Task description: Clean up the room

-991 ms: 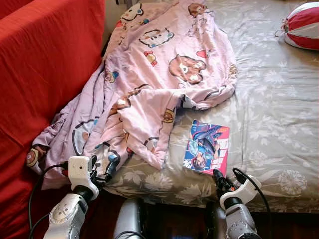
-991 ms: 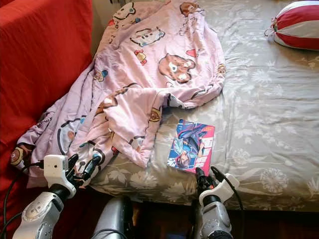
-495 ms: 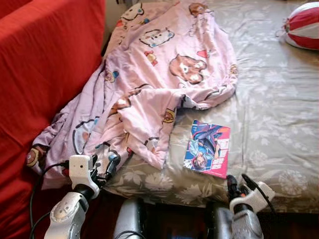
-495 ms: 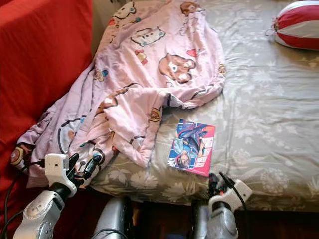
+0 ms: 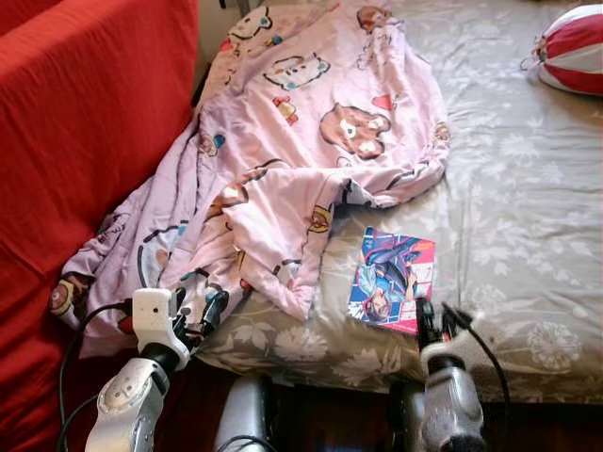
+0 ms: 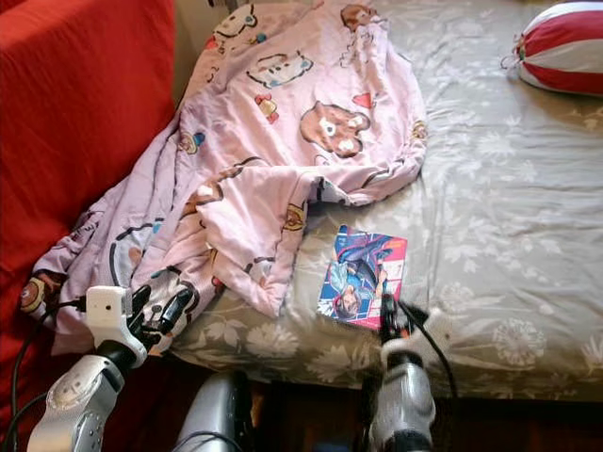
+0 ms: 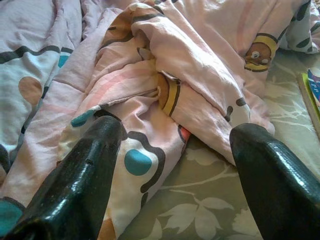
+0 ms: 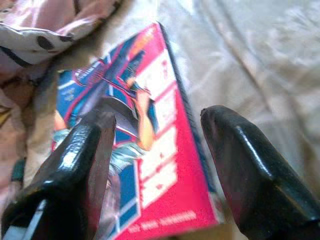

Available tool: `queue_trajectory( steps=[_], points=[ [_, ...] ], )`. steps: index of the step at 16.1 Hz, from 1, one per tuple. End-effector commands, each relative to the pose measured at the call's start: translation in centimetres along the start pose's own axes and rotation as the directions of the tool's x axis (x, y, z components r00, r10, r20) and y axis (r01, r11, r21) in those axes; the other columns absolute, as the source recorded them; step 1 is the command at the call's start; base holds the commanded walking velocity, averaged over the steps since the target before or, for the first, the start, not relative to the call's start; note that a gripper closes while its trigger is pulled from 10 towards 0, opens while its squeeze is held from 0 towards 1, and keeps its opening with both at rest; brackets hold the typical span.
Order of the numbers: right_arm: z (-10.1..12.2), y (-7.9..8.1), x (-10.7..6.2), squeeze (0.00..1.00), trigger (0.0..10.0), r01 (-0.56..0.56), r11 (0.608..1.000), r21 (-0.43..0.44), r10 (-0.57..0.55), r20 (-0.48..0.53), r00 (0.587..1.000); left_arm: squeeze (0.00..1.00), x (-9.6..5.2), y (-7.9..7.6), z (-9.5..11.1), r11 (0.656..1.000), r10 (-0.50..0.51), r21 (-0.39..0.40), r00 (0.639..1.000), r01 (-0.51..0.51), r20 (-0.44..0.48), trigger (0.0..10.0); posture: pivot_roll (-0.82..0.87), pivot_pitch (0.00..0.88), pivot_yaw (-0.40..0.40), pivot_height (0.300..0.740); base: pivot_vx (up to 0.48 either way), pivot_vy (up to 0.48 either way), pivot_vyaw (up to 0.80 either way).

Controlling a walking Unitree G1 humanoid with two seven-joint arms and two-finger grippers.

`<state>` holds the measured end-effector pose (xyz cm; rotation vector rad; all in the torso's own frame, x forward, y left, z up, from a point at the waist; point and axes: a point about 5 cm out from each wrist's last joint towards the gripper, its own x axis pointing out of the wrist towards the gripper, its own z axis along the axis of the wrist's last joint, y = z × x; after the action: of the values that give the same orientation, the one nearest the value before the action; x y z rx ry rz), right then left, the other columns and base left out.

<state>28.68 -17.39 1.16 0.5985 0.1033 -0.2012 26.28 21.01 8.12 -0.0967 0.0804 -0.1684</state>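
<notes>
Red fabric of the couch [image 5: 85, 122] took up the whole left side, with a pink cartoon-print blanket [image 5: 311, 141] spilling from the bed down against it. Down at the blanket's lower corner sat the left gripper [image 5: 200, 315], fingers spread apart and holding nothing; in the left wrist view the two black fingers [image 7: 75, 185] pointed at the rumpled blanket edge and the leafy grey bedsheet [image 7: 195, 210] under it.

Moving right, the blanket's folded flap ended just beside a comic book [image 5: 392, 280] with a blue and red cover, lying flat on the grey floral sheet near the front edge of the bed [image 5: 528, 217]. The right gripper [image 5: 431, 318] was right at the book's near edge, jaws parted and not gripping anything. From the right wrist view the fingers [image 8: 252, 170] straddled the book's red lower corner [image 8: 150, 165], though I couldn't tell if they touched it.

Way off in the far right corner was a red-and-white striped ball cushion [image 5: 573, 49], well apart from everything else.
</notes>
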Motion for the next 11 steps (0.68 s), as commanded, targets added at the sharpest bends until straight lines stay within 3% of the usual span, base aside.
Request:
queue_trajectory(
  steps=[1,4,11],
  points=[
    [-0.84,-0.25,-0.48,0.00,10.0,0.016,1.000,0.004,-0.015,-0.037,0.999,0.00,-0.49,0.55,-0.51,1.000,0.025,-0.007,1.000,-0.025,-0.014,10.0,0.14,0.184,0.099,0.603,0.000,0.000,0.00],
    [-1.26,0.28,0.13,0.00,10.0,0.006,0.999,0.037,-0.002,-0.113,0.994,0.00,-0.52,0.51,-0.57,1.000,0.026,-0.006,1.000,-0.026,-0.015,10.0,0.15,0.185,0.098,0.603,0.000,0.000,0.00],
    [-1.59,-0.19,0.26,0.00,10.0,0.070,0.995,0.070,-0.057,-0.171,0.984,0.00,-1.06,0.95,-0.56,0.999,0.040,0.000,0.999,-0.040,-0.014,10.0,0.17,0.186,0.100,0.603,0.000,0.000,0.00]
  ],
)
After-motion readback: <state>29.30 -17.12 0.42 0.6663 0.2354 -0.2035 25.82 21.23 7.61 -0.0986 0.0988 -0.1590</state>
